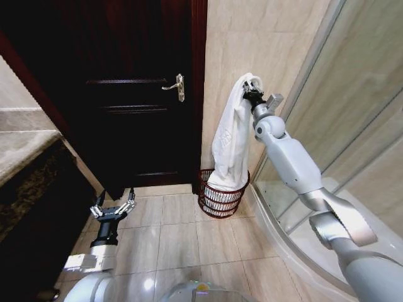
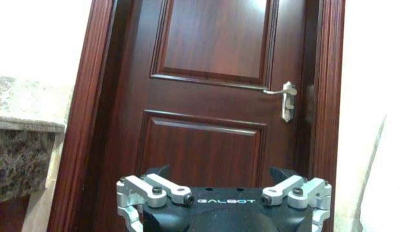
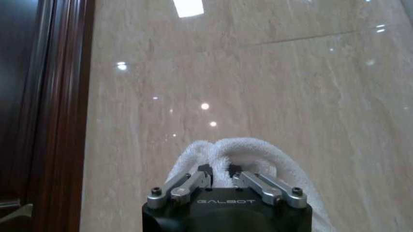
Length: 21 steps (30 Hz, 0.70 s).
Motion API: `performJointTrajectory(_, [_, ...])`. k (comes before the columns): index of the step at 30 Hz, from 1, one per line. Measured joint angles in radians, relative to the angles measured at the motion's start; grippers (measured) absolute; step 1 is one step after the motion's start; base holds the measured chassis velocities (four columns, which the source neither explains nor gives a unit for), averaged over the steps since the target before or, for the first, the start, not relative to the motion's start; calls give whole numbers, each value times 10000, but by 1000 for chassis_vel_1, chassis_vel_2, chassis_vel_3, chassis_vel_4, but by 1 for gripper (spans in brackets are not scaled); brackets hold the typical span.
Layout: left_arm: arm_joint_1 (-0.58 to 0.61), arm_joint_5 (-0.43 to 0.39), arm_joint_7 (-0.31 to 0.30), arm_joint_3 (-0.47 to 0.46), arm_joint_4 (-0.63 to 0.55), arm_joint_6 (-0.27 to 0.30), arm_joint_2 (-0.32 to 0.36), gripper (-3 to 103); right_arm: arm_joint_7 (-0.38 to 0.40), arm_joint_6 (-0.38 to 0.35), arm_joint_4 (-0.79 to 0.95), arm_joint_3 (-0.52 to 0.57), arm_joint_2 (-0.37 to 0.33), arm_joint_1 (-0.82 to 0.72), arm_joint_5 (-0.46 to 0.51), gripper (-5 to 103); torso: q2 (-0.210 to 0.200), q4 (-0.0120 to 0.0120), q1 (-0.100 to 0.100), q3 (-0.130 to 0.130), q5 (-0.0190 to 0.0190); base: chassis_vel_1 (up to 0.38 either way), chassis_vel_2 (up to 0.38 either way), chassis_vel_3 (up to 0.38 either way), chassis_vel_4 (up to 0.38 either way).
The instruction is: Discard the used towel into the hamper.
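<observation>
White towel (image 1: 232,135) hangs from the right gripper (image 1: 250,94), whose jaws pinch its top fold high up by the tan wall (image 1: 264,38). Its low end dips into the hamper (image 1: 220,198), a dark red wire basket on the floor (image 1: 176,239) in the corner by the door (image 1: 138,94). The left gripper (image 1: 113,207) waits low near the floor, jaws open, holding nothing.

Hamper (image 1: 221,195) hemmed: wall, shower glass (image 1: 352,107).

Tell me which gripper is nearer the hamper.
Right. The right gripper holds the towel directly above the hamper; the left gripper hangs open, low by the door, off to the hamper's side.
</observation>
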Motion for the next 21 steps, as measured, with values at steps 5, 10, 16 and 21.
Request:
performJointTrajectory(5, [15,-3,9,0,3,0,12,100,0,7,10,48,-12,-79,-7,13,-149,0,-60,-87,0,0,0,0,0])
performJointTrajectory(10, [22,-15,23,-1,6,-3,22,100,0,10,38,84,-34,-186,-28,13,-340,0,-143,-196,1,0,0,0,0])
performJointTrajectory(16, [10,-29,37,-2,53,-24,1,100,0,28,86,61,-11,-302,-119,13,-616,-1,-253,-360,0,0,0,0,0])
performJointTrajectory(21, [37,-77,66,-41,94,-80,-21,100,0,82,88,12,63,-387,-218,13,-839,0,-346,-490,-1,0,0,0,0])
